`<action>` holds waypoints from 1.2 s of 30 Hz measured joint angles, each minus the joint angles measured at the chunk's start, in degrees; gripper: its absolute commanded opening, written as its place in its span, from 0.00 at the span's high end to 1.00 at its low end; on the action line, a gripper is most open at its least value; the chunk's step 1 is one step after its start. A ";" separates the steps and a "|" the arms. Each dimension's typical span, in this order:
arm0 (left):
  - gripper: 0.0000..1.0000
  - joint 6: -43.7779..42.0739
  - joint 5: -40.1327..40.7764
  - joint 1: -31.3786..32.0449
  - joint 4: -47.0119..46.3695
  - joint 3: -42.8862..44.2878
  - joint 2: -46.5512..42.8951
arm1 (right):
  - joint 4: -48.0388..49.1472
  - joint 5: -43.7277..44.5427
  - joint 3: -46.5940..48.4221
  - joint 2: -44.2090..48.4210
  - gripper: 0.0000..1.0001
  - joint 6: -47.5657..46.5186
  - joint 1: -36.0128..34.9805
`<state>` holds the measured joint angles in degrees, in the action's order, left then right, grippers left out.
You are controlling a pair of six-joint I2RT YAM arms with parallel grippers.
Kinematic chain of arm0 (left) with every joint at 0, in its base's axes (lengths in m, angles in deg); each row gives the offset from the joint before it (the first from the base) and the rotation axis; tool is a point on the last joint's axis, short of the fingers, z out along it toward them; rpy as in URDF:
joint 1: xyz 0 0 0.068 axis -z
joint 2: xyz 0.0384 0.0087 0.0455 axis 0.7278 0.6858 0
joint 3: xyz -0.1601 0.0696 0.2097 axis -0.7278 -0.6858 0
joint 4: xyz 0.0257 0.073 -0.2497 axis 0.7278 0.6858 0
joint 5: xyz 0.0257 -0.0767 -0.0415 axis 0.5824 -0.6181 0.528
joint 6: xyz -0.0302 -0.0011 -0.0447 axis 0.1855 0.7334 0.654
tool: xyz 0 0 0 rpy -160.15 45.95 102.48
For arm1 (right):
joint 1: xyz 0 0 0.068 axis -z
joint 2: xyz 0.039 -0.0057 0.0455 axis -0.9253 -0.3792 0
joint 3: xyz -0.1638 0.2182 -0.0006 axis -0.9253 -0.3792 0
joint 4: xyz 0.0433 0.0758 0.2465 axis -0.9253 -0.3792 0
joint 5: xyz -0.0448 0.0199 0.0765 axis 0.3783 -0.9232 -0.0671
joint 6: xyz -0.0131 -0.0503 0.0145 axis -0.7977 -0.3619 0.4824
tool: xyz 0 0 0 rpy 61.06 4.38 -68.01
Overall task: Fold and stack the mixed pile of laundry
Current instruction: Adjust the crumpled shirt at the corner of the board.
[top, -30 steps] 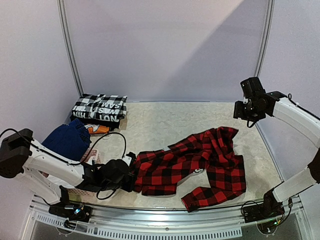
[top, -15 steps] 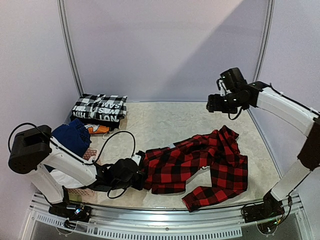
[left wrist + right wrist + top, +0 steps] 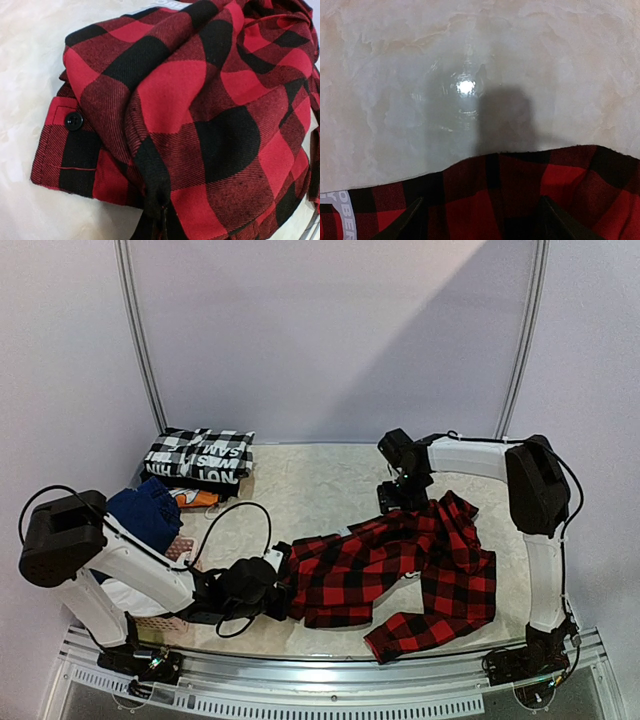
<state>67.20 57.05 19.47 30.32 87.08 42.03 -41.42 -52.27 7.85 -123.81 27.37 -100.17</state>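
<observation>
Pale lilac walls (image 3: 330, 330) around a marbled cream tabletop (image 3: 320, 485)

white arms (image 3: 135, 568), black joints (image 3: 60, 540), cables (image 3: 243, 504)

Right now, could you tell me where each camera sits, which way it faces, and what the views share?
Top external: above and behind, looking down over the table; shows left arm, right arm, left gripper shut on the red-and-black plaid shirt, right gripper open.
Left wrist: looks along the gripper at bunched shirt; fingers unclear.
Right wrist: faces down at table and shirt edge; both fingertips show.
Shared: the shirt, in all three.
</observation>
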 measured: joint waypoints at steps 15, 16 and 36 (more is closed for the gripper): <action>1.00 0.04 0.02 0.11 -5.57 -2.01 1.03 | 0.26 -0.90 3.04 -5.38 1.00 0.44 0.00; 1.00 0.04 0.02 0.11 -5.90 -2.21 1.03 | 0.20 -0.98 3.37 -5.53 1.00 0.09 0.00; 0.99 -0.26 1.57 1.62 -7.41 -3.65 -1.22 | 2.86 -2.16 9.77 18.56 1.00 -1.81 -5.16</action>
<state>66.93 58.62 21.09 22.91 83.43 40.81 -38.55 -54.43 17.62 -105.26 25.56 -105.32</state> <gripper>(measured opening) 0.032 0.023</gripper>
